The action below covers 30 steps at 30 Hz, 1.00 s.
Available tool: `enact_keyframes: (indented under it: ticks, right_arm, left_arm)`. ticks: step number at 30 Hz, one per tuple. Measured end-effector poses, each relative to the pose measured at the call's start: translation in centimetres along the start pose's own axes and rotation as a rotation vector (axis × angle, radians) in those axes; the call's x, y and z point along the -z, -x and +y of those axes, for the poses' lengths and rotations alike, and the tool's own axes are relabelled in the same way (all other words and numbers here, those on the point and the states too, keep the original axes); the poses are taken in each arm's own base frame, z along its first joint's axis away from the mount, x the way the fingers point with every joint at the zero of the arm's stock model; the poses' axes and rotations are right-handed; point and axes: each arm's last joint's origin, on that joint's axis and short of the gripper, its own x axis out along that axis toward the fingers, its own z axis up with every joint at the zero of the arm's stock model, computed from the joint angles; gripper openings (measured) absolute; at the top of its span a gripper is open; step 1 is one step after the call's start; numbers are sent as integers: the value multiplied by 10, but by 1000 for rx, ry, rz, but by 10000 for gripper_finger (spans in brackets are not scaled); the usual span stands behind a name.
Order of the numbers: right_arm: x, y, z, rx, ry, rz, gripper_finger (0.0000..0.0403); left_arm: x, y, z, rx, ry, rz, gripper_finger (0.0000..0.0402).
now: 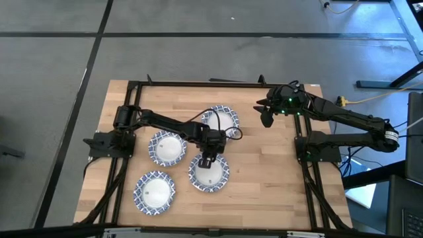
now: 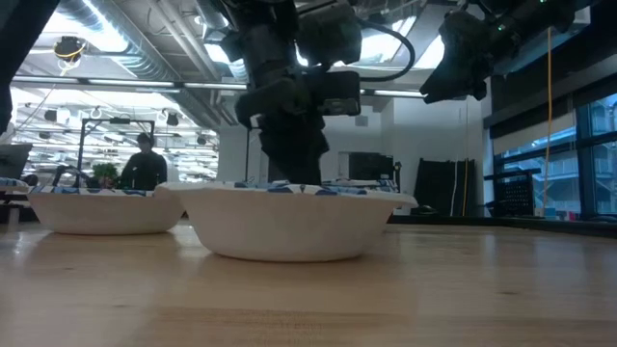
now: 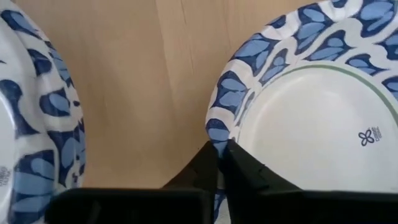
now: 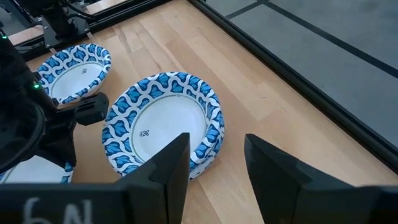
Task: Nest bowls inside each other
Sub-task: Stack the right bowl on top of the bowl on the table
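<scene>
Blue-and-white rimmed bowls sit base down on the wooden table: one far [image 1: 220, 121], one left of centre [image 1: 166, 147], one near centre [image 1: 209, 173] and one near left [image 1: 154, 192]. My left gripper [image 1: 206, 160] is shut on the far rim of the near-centre bowl [image 3: 311, 106]. That bowl is the front one in the low view [image 2: 289, 224]. My right gripper [image 1: 266, 119] hangs open and empty above the table's far right. In its wrist view [image 4: 214, 165] it looks at the far bowl [image 4: 165, 124], which shows a second rim under the first. My left gripper pinches the near-centre bowl's patterned rim [image 3: 214, 132] at its far side. One finger [image 3: 245, 167] is inside the bowl and the other [image 3: 202, 167] outside. The fingers come from above, pointing down. In the low view the bowl's base rests on the table.
A neighbouring bowl's rim [image 3: 37, 124] lies close beside the held bowl, with a strip of bare wood between. The black frame rails [image 1: 304, 152] run along the table's left and right sides. Bare wood lies at the table's near right [image 1: 271, 192].
</scene>
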Motion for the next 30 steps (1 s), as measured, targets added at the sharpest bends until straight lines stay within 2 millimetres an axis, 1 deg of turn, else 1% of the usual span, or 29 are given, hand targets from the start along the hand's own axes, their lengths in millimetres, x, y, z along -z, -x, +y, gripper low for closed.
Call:
enact_keyframes:
  ticks: [4, 8, 13, 18, 21, 24, 27, 30]
  right_arm:
    - [0, 0, 0, 0, 0, 0, 154]
    - [0, 0, 0, 0, 0, 0, 154]
    - [0, 0, 0, 1, 0, 1, 154]
    - [0, 0, 0, 1, 2, 0, 154]
    - [0, 0, 0, 1, 5, 0, 154]
    - [0, 0, 0, 1, 7, 0, 154]
    - [0, 0, 0, 1, 8, 0, 154]
    - [0, 0, 0, 1, 3, 0, 154]
  left_arm:
    - [2, 0, 0, 1, 26, 16, 7]
    - [2, 6, 1, -34, 20, 23, 3]
    - [3, 28, 7, -60, 22, 14, 2]
    - [1, 55, 16, -68, 32, -54, 1]
    - [0, 70, 24, -52, 53, -109, 1]
    - [-1, 83, 36, -47, 127, -180, 0]
    - [-2, 95, 53, -74, 215, -253, 0]
    - [0, 99, 74, -109, 286, -301, 0]
